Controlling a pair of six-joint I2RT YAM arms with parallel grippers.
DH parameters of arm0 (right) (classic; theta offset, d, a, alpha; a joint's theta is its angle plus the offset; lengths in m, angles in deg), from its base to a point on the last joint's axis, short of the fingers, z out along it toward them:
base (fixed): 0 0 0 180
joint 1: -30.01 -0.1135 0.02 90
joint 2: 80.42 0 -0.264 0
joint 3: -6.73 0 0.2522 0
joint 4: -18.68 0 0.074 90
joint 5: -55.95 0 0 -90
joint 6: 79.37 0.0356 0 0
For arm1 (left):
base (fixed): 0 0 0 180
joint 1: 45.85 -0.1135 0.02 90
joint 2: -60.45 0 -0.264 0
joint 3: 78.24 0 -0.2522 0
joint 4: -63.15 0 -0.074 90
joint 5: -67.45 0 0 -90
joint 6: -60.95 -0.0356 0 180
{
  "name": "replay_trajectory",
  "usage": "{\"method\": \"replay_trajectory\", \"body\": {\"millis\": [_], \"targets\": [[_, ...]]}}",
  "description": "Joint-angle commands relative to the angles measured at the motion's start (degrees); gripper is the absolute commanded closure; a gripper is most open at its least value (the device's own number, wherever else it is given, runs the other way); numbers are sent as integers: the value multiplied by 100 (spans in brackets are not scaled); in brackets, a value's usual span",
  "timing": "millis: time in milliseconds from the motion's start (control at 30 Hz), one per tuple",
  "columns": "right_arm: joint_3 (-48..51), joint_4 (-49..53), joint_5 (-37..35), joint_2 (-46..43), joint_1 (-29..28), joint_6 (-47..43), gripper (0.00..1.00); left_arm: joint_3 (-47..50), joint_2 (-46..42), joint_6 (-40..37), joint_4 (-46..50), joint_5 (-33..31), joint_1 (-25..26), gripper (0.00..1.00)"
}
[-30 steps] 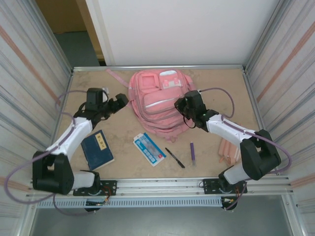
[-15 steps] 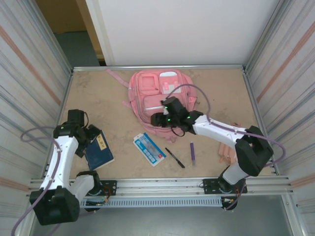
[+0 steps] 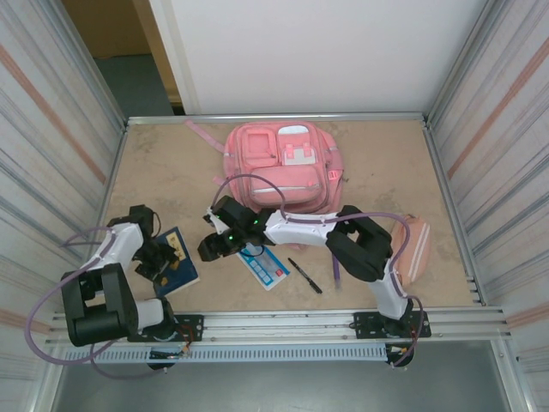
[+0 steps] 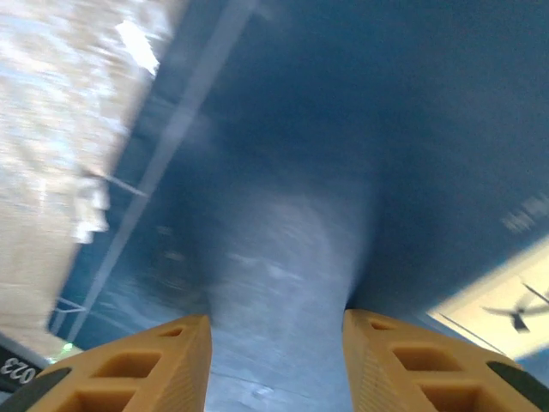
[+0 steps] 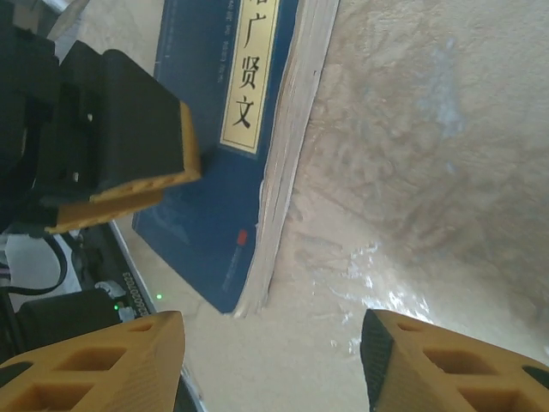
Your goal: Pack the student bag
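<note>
The student bag (image 3: pixel 279 167), a pink backpack, lies flat at the back middle of the table with neither gripper on it. A dark blue book (image 3: pixel 178 264) lies at the front left. My left gripper (image 3: pixel 161 257) hangs low over its cover (image 4: pixel 343 129). Its jaws (image 4: pixel 274 365) stand apart and pinch nothing. My right arm reaches across to the left. Its gripper (image 3: pixel 210 247) is open over bare table just right of the book's page edge (image 5: pixel 287 154). In the right wrist view, a left finger (image 5: pixel 129 184) rests above the blue cover.
A blue-and-white flat box (image 3: pixel 264 262), a black pen (image 3: pixel 304 275) and a purple pen (image 3: pixel 336 275) lie along the front middle. A pink pencil case (image 3: pixel 413 249) sits at the right. Striped walls close both sides, with a rail (image 3: pixel 274 322) along the front.
Both grippers left the backpack. The left arm swung back down onto the book and its jaws narrowed. The right arm swept left across the table to the book and opened wider.
</note>
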Motion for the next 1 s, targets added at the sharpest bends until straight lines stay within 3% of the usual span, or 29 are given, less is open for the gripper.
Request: {"method": "replay_trajectory", "body": {"millis": [0, 167, 367, 600, 767, 867, 967], "targets": [[-357, 91, 193, 346, 59, -14, 45, -32, 17, 0, -232, 330, 465, 57], [-527, 361, 55, 600, 241, -215, 51, 18, 178, 262, -549, 631, 1202, 58], [-359, 336, -56, 478, 313, -189, 56, 85, -102, 322, -1042, 1041, 1525, 63], [312, -82, -204, -51, 542, -45, 55, -163, -252, 436, -1222, 828, 2071, 62], [627, -158, -254, -274, 867, -111, 54, -46, 55, 994, -1495, 175, 2999, 68], [810, -302, -170, -398, 1012, -89, 54, 108, -26, 1226, -1520, 181, 3134, 68], [910, -312, -218, -541, 1043, -135, 53, -62, -529, 1058, -961, -399, 3108, 64]]}}
